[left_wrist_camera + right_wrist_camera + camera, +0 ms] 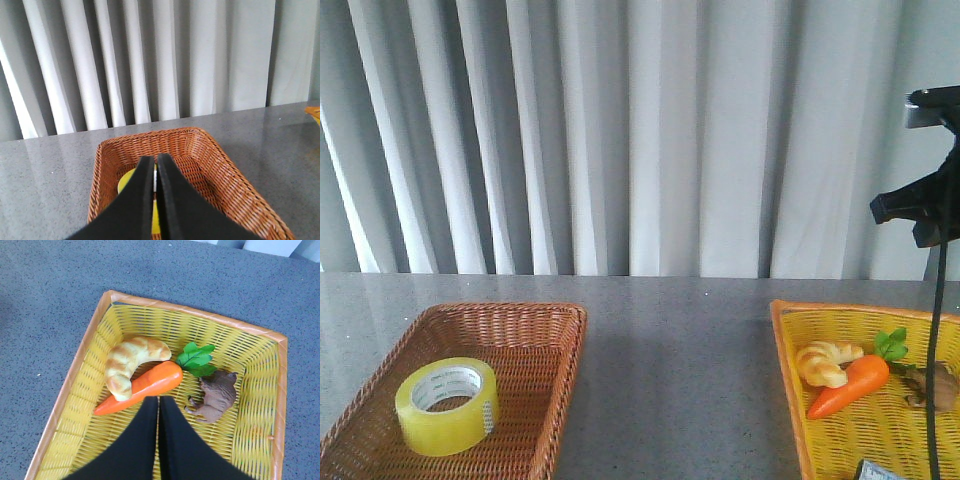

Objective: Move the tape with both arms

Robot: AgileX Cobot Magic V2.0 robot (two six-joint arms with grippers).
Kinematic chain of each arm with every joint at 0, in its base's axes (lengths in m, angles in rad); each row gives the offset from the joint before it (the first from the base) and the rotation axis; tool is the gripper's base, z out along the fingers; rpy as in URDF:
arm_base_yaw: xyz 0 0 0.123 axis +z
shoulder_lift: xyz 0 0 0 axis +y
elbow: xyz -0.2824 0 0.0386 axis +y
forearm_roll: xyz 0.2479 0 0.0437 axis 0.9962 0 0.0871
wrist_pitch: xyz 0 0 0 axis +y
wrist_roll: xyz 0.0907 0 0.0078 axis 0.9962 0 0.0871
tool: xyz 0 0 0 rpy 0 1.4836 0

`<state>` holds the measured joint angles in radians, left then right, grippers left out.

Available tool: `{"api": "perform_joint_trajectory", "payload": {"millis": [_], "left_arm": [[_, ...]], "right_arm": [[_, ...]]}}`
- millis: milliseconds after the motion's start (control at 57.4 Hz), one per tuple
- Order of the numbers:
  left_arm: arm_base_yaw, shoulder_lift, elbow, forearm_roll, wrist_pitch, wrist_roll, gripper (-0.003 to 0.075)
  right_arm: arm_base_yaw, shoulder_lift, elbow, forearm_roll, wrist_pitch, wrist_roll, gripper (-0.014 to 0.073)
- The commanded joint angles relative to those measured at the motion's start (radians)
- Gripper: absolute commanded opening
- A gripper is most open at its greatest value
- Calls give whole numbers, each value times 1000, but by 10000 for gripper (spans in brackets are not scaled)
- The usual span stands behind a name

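The tape (447, 405) sits flat in the brown basket (535, 325), on the left. Both grippers are pinched closed and hold nothing. The left gripper (155, 172) is held short of the brown basket. If it goes in closed, it could bump the roll and push it away. The right gripper (159, 407) hangs over the yellow basket (80, 357) and might grab the carrot (145, 386) by mistake. From the left wrist, the fingers hide most of the tape.
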<state>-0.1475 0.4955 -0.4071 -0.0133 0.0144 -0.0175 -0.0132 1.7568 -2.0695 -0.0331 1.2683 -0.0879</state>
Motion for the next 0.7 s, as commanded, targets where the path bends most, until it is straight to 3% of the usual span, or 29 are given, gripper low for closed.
{"api": "perform_joint_trajectory", "payload": {"millis": [0, 244, 488, 680], "left_arm": [[-4, -137, 162, -21, -235, -39, -6], [-2, -439, 424, 76, -227, -50, -6], [129, -524, 425, 75, -105, -53, -6], [151, -524, 425, 76, -45, -75, -6]], "right_arm": [[-5, -48, -24, -9, -38, 0, -7], [-5, -48, -24, -9, -38, 0, -7], [-5, -48, -24, -9, -40, 0, -7], [-5, -48, -24, -9, -40, 0, -7]]}}
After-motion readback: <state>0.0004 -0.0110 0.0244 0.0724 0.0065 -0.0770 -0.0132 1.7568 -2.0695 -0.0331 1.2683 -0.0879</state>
